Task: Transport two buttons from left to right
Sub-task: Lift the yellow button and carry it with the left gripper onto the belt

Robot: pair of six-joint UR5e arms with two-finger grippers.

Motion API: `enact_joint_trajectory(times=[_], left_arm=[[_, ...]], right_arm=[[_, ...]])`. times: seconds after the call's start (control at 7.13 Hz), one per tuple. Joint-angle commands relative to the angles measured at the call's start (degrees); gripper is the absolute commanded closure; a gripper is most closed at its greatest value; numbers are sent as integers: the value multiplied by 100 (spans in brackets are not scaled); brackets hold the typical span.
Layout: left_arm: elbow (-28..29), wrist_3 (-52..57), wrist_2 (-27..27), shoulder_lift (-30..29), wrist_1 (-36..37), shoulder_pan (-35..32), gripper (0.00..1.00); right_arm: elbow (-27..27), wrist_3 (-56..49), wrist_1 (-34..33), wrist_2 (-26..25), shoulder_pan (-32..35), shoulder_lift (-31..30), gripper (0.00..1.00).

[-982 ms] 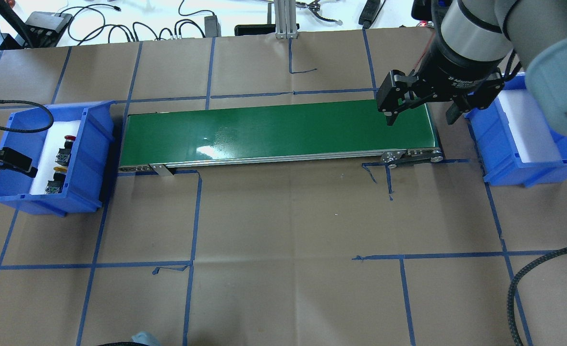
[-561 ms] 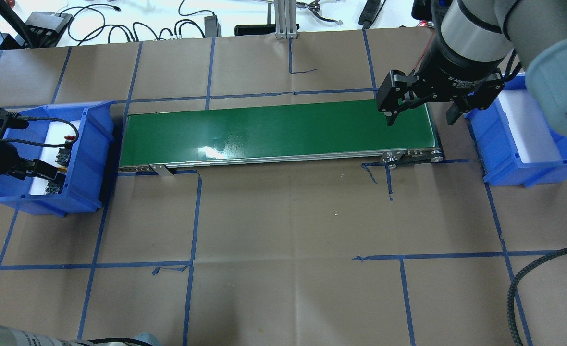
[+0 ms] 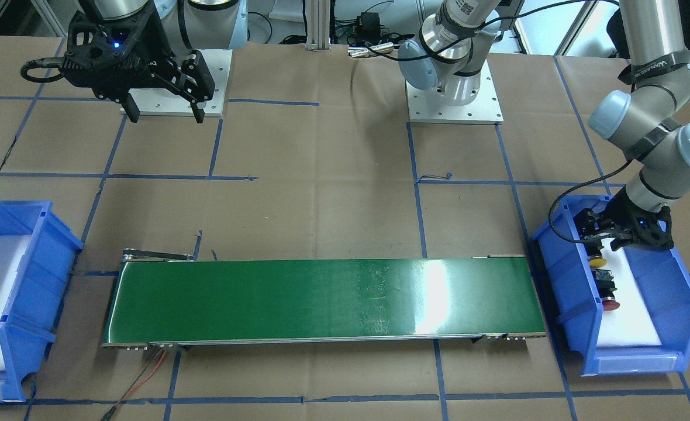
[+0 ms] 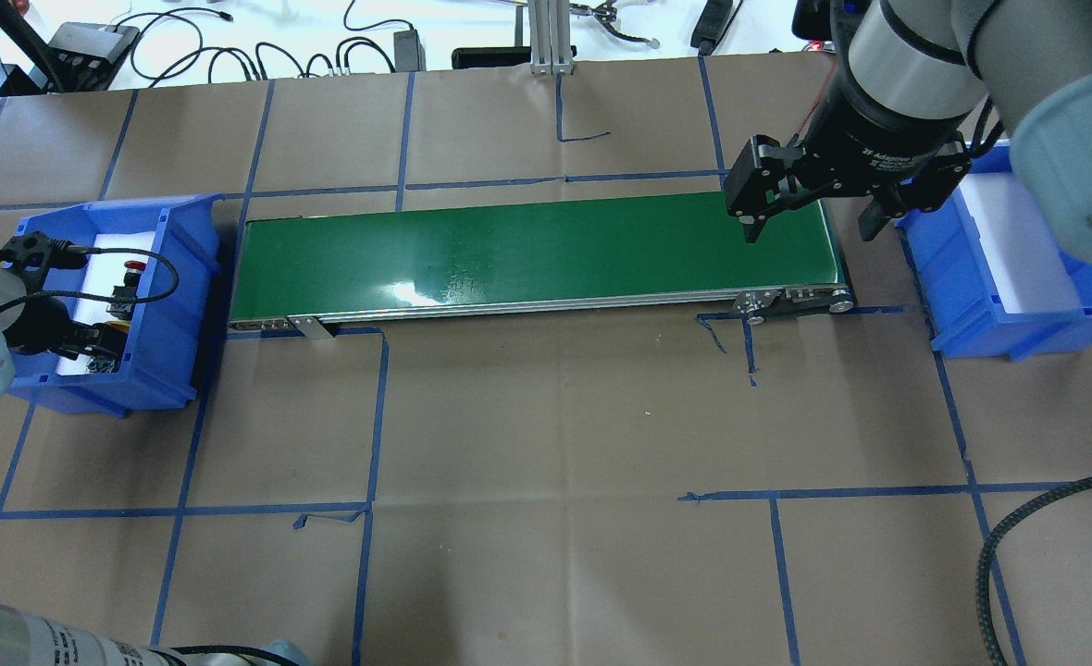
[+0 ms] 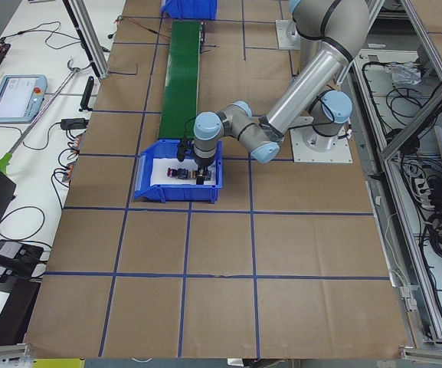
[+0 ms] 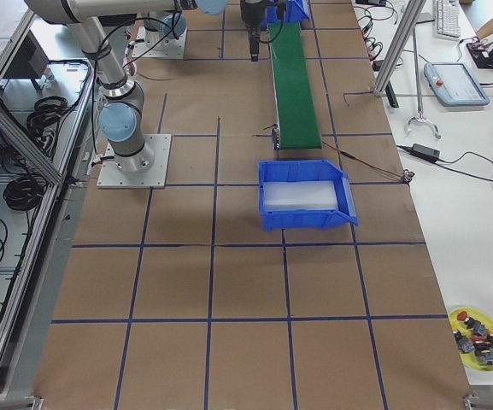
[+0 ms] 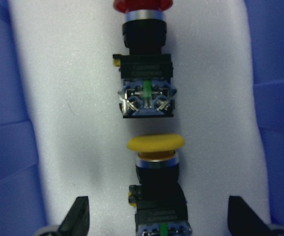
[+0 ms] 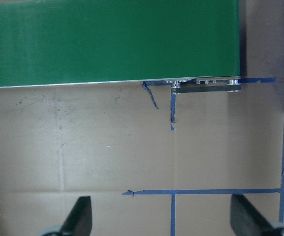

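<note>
Two buttons lie in line on white foam in the left blue bin (image 4: 171,277). The yellow-capped button (image 7: 155,143) sits between my left gripper's (image 7: 159,219) open fingers (image 7: 78,219), its black body at the view's bottom edge. The red-capped button (image 7: 145,88) lies just beyond it, untouched. From the front-facing view the left gripper (image 3: 614,244) hangs low in the bin over the yellow button (image 3: 597,261), with the red button (image 3: 609,302) apart. My right gripper (image 4: 810,231) is open and empty above the table beside the conveyor's right end, and it holds nothing in its wrist view (image 8: 161,221).
A green conveyor belt (image 4: 527,254) runs between the left bin and the right blue bin (image 4: 1018,314), which holds only white foam. Brown paper with blue tape lines covers the table. Cables lie along the far edge (image 4: 231,46).
My left gripper has come in from the left edge and dropped into the left bin over the yellow button. The right arm has stayed still.
</note>
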Motion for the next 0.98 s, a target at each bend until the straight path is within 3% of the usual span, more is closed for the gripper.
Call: enact_joint_trajectory(times=[0.0, 0.14, 0.28, 0.42, 0.56, 0.7, 0.84], left_arm=[[-43, -9, -14, -64, 80, 0, 24], [-25, -78, 4, -65, 80, 9, 58], [1, -253, -14, -65, 80, 9, 80], [36, -298, -23, -56, 71, 9, 90], [97, -325, -23, -21, 62, 26, 94], [350, -447, -5, 92, -7, 18, 94], [788, -439, 12, 215, -582, 0, 94]], right_arm=[[3, 0, 0, 0, 0, -8, 0], [-6, 0, 0, -9, 0, -8, 0], [-49, -9, 17, 0, 0, -8, 0], [-102, -26, 61, -17, -9, -52, 0], [-137, -26, 88, -35, -18, -78, 0], [-146, -26, 79, -35, -18, -70, 0], [-129, -26, 79, -18, -18, -26, 0]])
